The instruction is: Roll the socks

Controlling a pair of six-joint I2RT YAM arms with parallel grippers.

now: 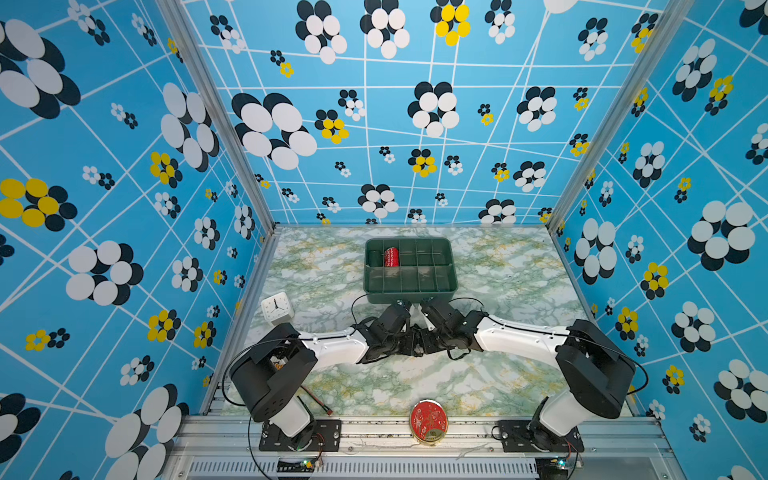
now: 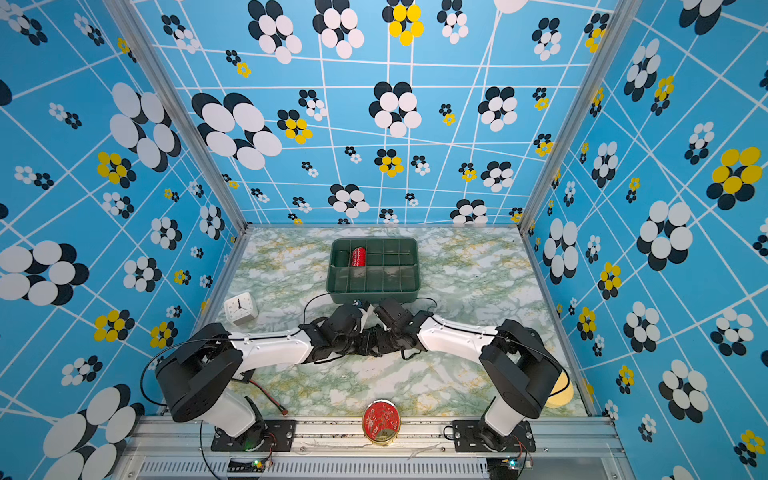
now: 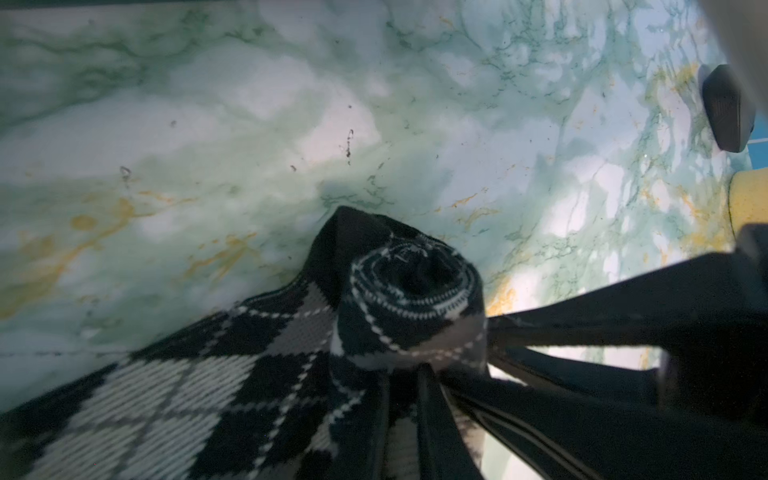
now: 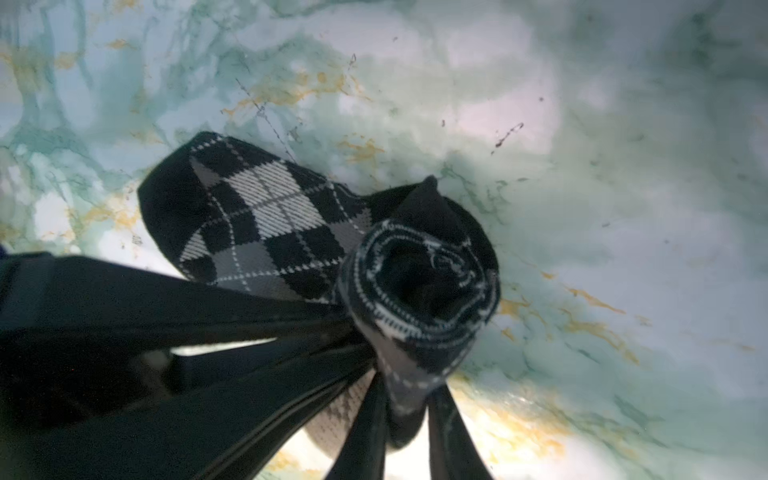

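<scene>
The socks (image 3: 411, 307) are black with a grey and white argyle pattern. They are partly rolled on the marble table, and the roll's spiral end (image 4: 424, 286) faces the right wrist camera. A flat unrolled stretch (image 4: 257, 220) trails off to one side. My left gripper (image 3: 405, 374) is shut on the roll, with fabric pinched between its fingers. My right gripper (image 4: 409, 386) holds the other end, a finger on each side of the fabric. In both top views the two grippers (image 1: 415, 336) (image 2: 370, 341) meet at the table's middle and hide the socks.
Just behind the grippers stands a green divided tray (image 1: 451, 266) holding a red zigzag roll (image 1: 391, 257) and a dark green roll (image 1: 376, 257). A white clock (image 1: 277, 308) sits at the left. A red round tin (image 1: 429, 420) lies on the front rail, and a yellow object (image 2: 561, 392) at the front right.
</scene>
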